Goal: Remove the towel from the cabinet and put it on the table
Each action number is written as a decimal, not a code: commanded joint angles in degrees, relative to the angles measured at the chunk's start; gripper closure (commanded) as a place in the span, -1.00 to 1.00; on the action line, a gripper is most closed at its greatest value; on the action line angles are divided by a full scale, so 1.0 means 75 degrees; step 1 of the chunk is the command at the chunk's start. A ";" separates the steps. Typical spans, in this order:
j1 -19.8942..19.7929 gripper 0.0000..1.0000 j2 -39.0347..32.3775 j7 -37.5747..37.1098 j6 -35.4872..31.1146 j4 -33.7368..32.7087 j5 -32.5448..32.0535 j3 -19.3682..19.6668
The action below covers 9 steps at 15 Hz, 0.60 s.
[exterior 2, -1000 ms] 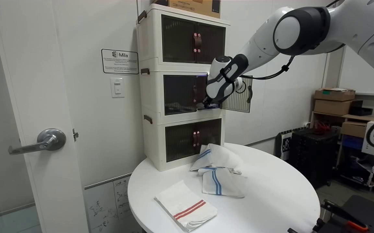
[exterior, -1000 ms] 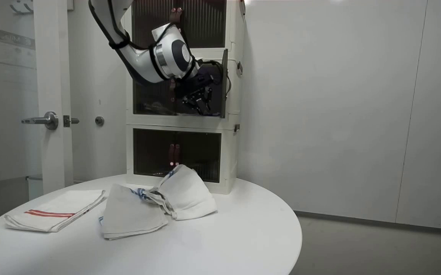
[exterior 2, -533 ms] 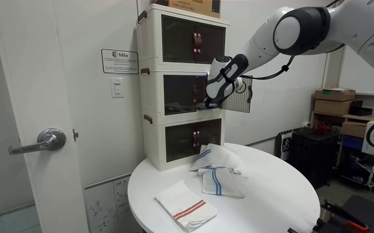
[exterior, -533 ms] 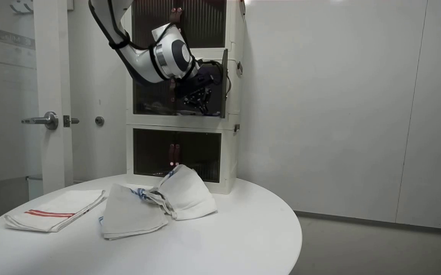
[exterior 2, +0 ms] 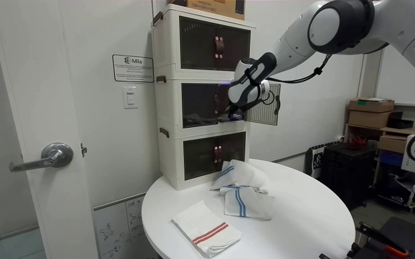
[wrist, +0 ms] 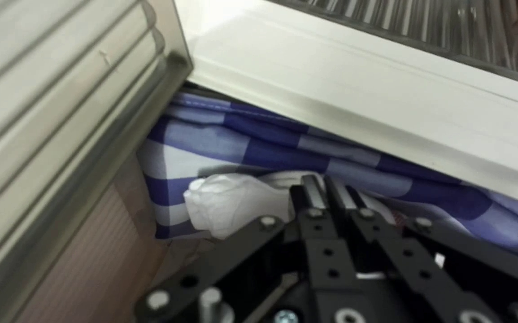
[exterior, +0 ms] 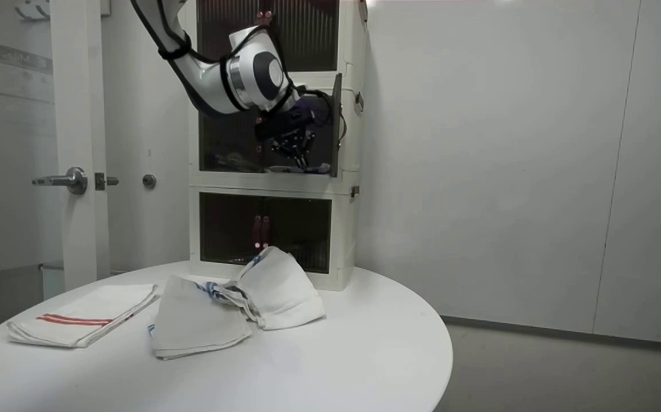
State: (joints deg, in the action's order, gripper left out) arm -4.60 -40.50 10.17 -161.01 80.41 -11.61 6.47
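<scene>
The cabinet (exterior: 233, 182) stands at the back of the white table (exterior: 376, 355). My gripper (wrist: 324, 186) reaches into its middle compartment; it shows small and dark in both exterior views (exterior: 300, 162) (exterior 2: 231, 116). Its fingers stand close together with a narrow gap. A bunched white towel (wrist: 236, 204) shows left of the fingers and passes behind their tips; they look shut on it, though the pinched part is hidden. A red-marked bit (wrist: 398, 219) shows on the right. A blue checked cloth (wrist: 281, 154) lies around and behind the white towel.
The compartment's open door (exterior: 336, 126) stands close beside the gripper; its ribbed panel (wrist: 84, 112) fills the left of the wrist view. The neighbouring door (exterior: 231, 146) is closed. On the table lie a red-striped towel (exterior 2: 207, 228) and blue-striped towels (exterior 2: 248, 203) (exterior 2: 245, 174).
The gripper has stayed in the compartment. The gripper's fingers look closer together than before. The towels on the table and the open door have not moved.
</scene>
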 commanded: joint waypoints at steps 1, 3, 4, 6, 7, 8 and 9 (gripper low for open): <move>-0.0281 0.84 0.1179 -0.0307 0.0214 0.1246 0.0686 -0.0420; -0.0457 0.84 0.1735 -0.0324 0.0109 0.1840 0.1175 -0.0705; -0.0558 0.85 0.2016 -0.0269 0.0084 0.2112 0.1425 -0.0859; -0.0789 0.84 0.2574 -0.0096 0.0010 0.2645 0.2009 -0.1207; -0.0916 0.84 0.2798 0.0023 0.0036 0.2820 0.2344 -0.1390; -0.1094 0.84 0.3115 0.0180 0.0010 0.3059 0.2776 -0.1601; -0.1274 0.83 0.3375 0.0277 -0.0010 0.3238 0.3124 -0.1797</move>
State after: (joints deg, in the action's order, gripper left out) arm -10.32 -22.94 9.23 -160.40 97.28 4.90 -2.68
